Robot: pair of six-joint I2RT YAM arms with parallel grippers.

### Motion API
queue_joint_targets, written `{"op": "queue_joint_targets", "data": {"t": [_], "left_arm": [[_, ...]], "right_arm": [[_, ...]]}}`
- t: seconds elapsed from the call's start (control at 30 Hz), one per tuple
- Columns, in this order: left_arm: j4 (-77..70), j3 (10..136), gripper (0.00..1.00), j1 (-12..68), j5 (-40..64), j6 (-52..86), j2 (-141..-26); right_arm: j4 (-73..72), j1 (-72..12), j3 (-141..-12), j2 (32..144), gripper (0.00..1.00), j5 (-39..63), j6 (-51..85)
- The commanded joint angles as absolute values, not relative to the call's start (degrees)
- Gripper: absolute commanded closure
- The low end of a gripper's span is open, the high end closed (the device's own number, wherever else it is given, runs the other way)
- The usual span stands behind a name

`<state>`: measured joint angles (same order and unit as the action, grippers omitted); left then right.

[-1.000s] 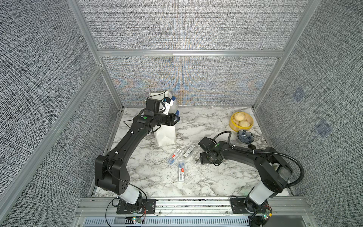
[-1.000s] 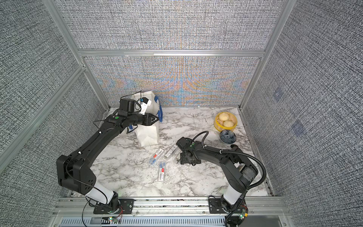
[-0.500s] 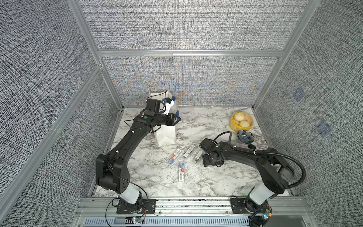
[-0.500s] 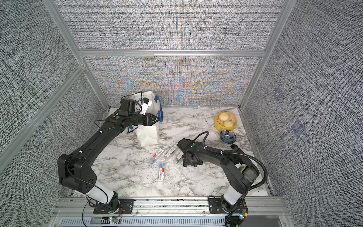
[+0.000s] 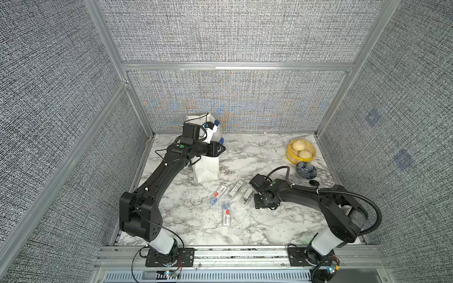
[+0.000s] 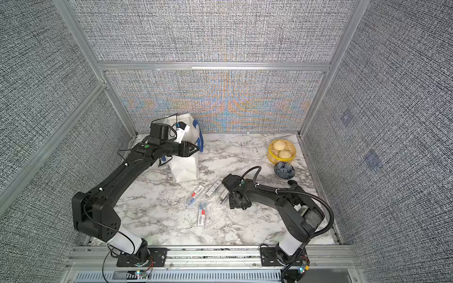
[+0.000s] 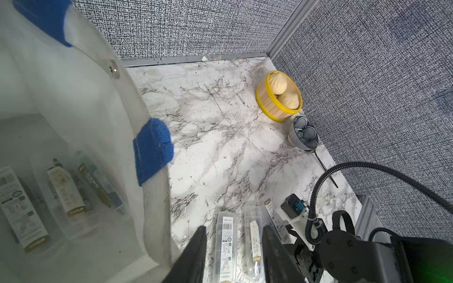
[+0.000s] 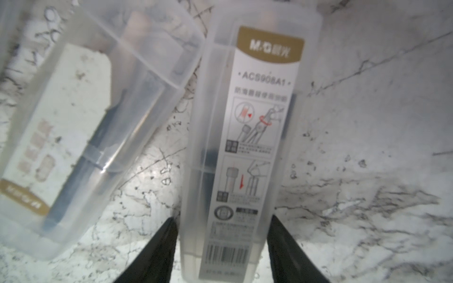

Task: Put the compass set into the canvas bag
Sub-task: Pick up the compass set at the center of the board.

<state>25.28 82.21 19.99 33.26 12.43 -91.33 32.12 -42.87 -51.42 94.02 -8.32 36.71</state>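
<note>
The right gripper (image 8: 221,220) points down at the marble table (image 5: 245,227), its fingers (image 8: 159,245) straddling one end of the compass set (image 8: 245,147). This is a clear plastic case with a gold-topped label and a barcode, and it lies flat on the marble. The fingers sit right against the case's long sides, but I cannot tell whether they press it. A second clear case (image 8: 85,147) lies tilted just beside it. Toward the left arm's side lie three more, one white-labelled case, one red-labelled case (image 5: 218,196) and another red-labelled case (image 5: 226,213), near but apart. The canvas bag (image 5: 206,169) stands upright near the back wall on the left arm's side, well apart from the compass set. The left gripper (image 7: 234,229) hangs high by the bag's rim, near a blue strap handle (image 7: 152,149), its jaws narrowly apart with nothing between them. The left wrist view looks into the bag, where several boxed items (image 7: 63,191) lie at the bottom, too blurred to read. In the far corner on the right arm's side, a yellow-rimmed steamer basket (image 5: 294,160) holds two buns (image 5: 299,145). A blue patterned bowl (image 5: 306,170) stands just beside it.
</note>
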Motion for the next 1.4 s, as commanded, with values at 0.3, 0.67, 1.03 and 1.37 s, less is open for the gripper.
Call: {"op": "queue_joint_targets", "data": {"t": [0.3,0.67,1.03,1.37], "left_arm": [[25.31,82.28,0.6,19.98,33.16,12.17,-90.71],[25.95,85.42,0.59,22.86,30.7,12.3,-88.36],[13.41,84.61,0.58,35.96,29.62,20.7,-96.81],[2.33,83.03,0.46,40.58,33.25,27.73,-106.52]], "right_arm": [[32.78,-42.9,-48.72,90.9,0.54,-11.66,36.57],[20.43,-42.61,-41.5,78.74,0.69,-15.45,28.82],[11.04,-41.4,-36.91,69.88,0.76,-16.35,23.3],[9.4,-41.34,-36.48,66.29,0.77,-15.25,22.41]]}}
